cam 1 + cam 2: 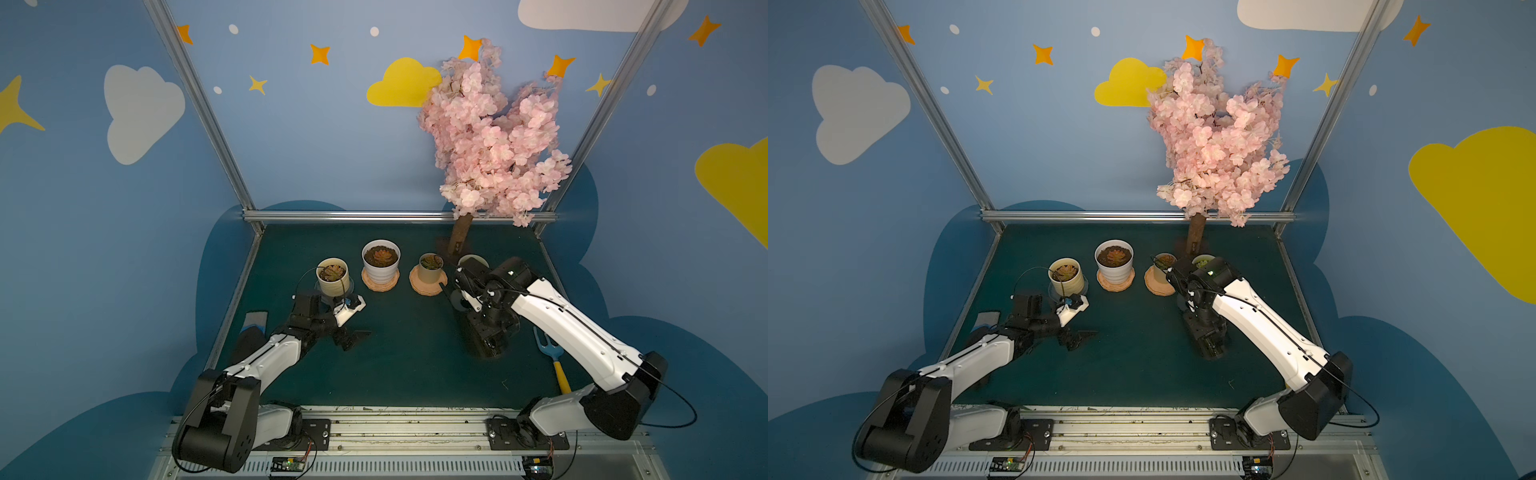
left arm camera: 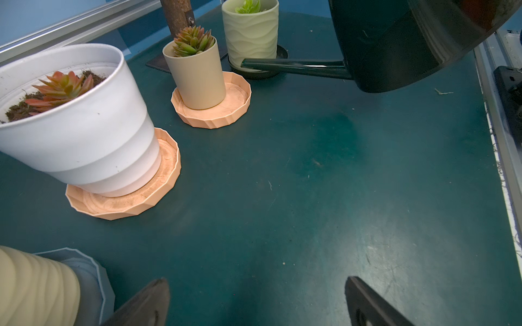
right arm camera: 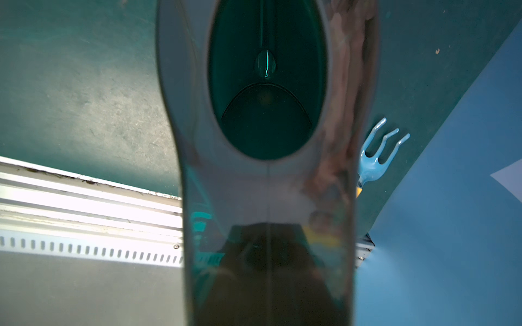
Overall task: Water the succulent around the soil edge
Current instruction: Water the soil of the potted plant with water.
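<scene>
Can (image 2: 395,42) is hanging clear of the counter (image 2: 310,183) with the right jaws clenching on it. The grip itself is hiding behind the can in the right wrist view, so I'm reading that partly from the lift. Left jaws are standing wide apart and empty near the cream pot (image 1: 332,280).

Spout (image 2: 293,66) is lying roughly level, long axis pointing at the beige pot (image 2: 197,81), tip just beside its saucer (image 2: 214,118) and below the rim. Succulent (image 2: 192,42) is sitting in that pot, beyond the tip and higher. Right arm (image 1: 561,316) is the nearer one. Next move is probably needing lift first, then tilt over the soil edge.

Left wrist view is giving that height gap, while the top views are burying most of the can under the arm. Right wrist view is showing only the can's mouth, no pots.
</scene>
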Motion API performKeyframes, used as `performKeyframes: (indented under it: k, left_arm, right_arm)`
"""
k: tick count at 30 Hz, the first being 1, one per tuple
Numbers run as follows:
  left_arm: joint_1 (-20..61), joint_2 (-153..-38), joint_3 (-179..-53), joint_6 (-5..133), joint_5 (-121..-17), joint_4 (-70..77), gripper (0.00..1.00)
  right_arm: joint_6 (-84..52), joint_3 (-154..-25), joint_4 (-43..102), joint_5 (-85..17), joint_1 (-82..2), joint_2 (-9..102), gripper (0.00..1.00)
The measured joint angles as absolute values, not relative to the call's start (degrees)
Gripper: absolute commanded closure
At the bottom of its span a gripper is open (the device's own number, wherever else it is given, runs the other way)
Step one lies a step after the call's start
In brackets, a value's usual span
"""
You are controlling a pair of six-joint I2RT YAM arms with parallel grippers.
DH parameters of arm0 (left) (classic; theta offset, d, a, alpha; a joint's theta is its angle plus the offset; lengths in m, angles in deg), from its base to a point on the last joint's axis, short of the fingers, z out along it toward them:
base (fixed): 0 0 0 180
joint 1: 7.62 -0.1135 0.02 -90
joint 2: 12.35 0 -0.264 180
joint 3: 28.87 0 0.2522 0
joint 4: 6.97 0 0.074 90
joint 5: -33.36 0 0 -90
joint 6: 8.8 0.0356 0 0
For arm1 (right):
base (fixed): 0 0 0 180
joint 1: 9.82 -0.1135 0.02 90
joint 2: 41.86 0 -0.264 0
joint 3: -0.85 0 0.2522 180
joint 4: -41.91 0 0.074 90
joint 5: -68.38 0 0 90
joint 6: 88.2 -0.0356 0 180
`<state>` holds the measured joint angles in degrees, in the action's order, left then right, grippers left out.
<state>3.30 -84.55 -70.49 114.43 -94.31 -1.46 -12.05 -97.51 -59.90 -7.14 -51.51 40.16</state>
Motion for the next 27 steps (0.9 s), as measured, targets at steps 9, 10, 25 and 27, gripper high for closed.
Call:
performKeyframes:
  k: [9,10,25,27]
  left_arm:
    - [3.30,-84.55,-70.47,114.43,-94.29,-1.46,0.00]
    - [3.32,-84.55,-70.47,114.43,-94.29,-1.46,0.00]
    - [3.32,-84.51,-70.47,114.41,-94.31,-1.46,0.00]
    - [3.32,-84.44,-70.47,114.41,-94.31,-1.46,0.00]
  right_arm:
    - [-12.49,-94.73,-56.23,-7.10,-51.46,38.56,1.00]
    - [-12.51,-94.32,-55.75,-7.10,-51.46,38.37,1.00]
    - [-12.33,-84.37,-44.77,-7.62,-51.40,28.86,1.00]
    - [-12.36,-83.34,-43.64,-7.47,-51.40,25.95,1.00]
